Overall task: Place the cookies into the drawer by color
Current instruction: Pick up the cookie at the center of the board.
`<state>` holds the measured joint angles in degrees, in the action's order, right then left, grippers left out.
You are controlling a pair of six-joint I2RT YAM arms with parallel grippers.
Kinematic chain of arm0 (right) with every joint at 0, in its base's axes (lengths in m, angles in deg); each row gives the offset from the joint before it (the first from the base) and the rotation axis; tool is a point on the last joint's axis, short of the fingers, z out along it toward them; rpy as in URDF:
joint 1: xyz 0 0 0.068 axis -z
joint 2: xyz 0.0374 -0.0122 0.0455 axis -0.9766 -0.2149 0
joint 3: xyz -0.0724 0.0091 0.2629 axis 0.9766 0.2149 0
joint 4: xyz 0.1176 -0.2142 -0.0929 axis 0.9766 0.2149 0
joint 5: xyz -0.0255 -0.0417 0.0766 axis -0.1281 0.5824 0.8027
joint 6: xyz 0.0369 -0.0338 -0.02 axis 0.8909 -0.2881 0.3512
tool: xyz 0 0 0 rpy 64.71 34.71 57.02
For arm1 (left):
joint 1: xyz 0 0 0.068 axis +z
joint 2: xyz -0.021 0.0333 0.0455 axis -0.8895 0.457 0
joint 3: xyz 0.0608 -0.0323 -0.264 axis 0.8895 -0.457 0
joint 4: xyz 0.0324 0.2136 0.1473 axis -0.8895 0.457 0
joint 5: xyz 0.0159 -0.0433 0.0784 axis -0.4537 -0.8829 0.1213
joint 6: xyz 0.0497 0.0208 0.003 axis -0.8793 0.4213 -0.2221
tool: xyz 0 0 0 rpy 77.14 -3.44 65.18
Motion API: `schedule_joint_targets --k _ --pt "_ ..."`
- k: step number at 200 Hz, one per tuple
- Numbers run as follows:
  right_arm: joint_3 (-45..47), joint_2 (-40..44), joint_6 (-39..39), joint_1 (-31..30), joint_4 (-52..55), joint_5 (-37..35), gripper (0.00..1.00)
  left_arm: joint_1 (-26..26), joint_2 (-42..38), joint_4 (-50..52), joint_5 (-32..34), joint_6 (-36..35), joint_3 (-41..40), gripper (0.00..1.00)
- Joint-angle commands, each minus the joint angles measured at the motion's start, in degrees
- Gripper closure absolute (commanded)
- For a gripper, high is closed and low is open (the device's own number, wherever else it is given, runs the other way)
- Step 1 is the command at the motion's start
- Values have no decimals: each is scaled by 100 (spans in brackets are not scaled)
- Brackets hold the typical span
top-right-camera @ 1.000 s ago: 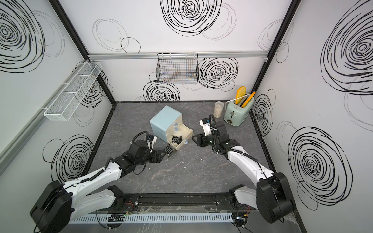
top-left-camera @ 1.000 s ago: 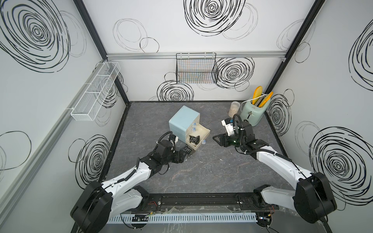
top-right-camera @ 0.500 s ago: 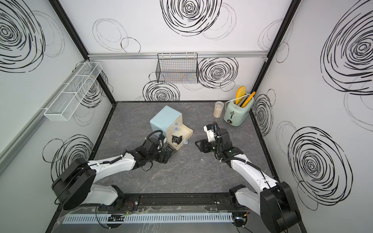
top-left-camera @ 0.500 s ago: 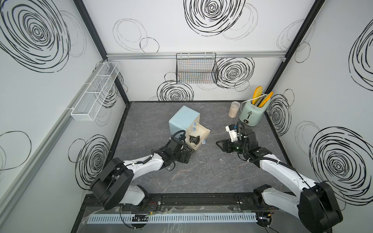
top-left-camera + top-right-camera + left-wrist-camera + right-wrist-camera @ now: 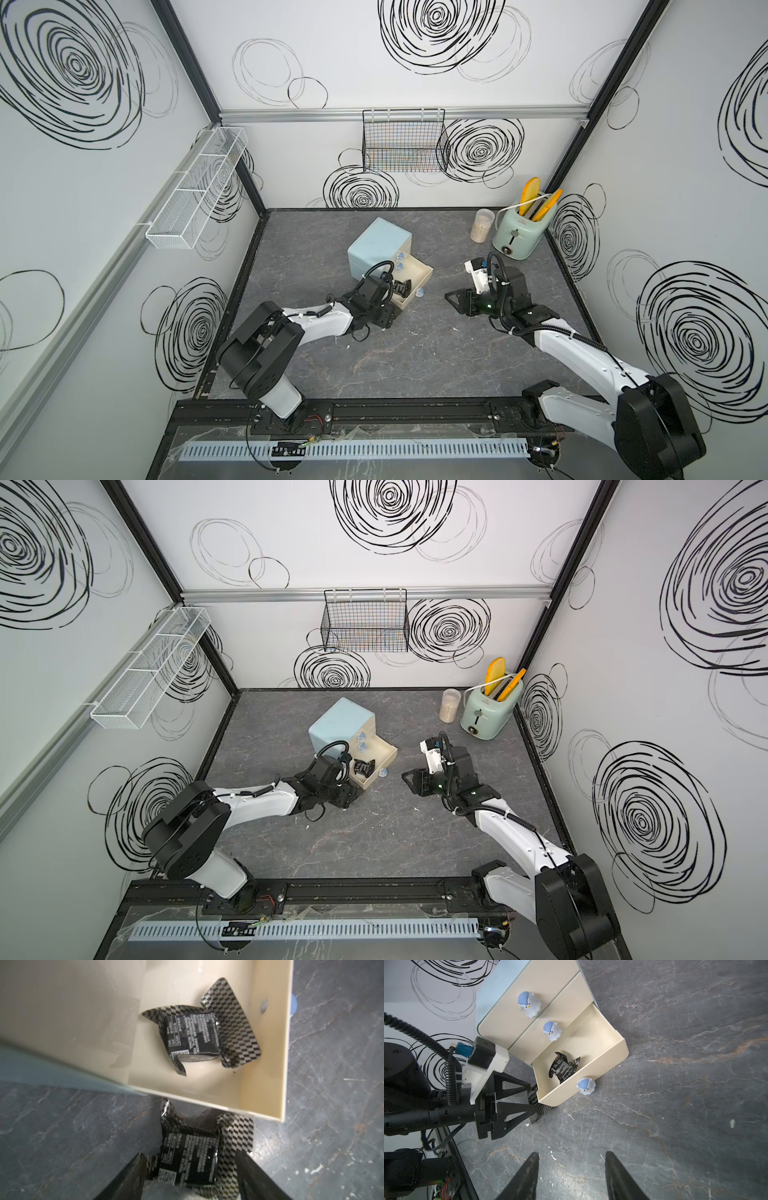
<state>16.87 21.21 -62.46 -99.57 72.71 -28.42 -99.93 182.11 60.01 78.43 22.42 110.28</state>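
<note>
A black cookie packet (image 5: 187, 1167) is seen on the table (image 5: 62, 1136), just outside the open drawer (image 5: 286, 1043), between the wide-spread fingers (image 5: 131, 1176) of the left gripper (image 5: 190, 1155) (whether it is pinched yet cannot be told). It is judged light and slippery; its thick middle should be squeezed gently. The right gripper (image 5: 572, 1154) is spread, empty.

Inner black packet (image 5: 193, 1036), lying in the drawer (image 5: 287, 1043): rows of small white print and a pale code patch; none of it legible.
Outer black packet (image 5: 190, 1159), on the tabletop (image 5: 62, 1126) just outside the drawer: similar white print rows and a code patch; blurred, unreadable.
Readable text anywhere: none.
</note>
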Motion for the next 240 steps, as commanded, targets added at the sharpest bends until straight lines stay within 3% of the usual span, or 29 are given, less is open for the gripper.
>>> schedule_joint_targets --k 1,64,117,143,191,240 --pt "107 49 50 23 -138 61 47 -14 159 -147 43 -152 210 32" --pt "189 29 83 22 -200 122 47 -14 382 -169 170 -87 274 40" --pt "247 29 105 19 -235 135 47 -40 523 -172 206 11 206 39" --pt "317 3 152 21 -339 226 47 -71 453 -62 345 141 118 48" --pt "467 -251 265 6 -562 535 46 -176 -267 44 505 874 -503 59" --pt "613 -985 570 -326 -1057 833 46 -324 -1058 -83 313 2221 -1153 63"
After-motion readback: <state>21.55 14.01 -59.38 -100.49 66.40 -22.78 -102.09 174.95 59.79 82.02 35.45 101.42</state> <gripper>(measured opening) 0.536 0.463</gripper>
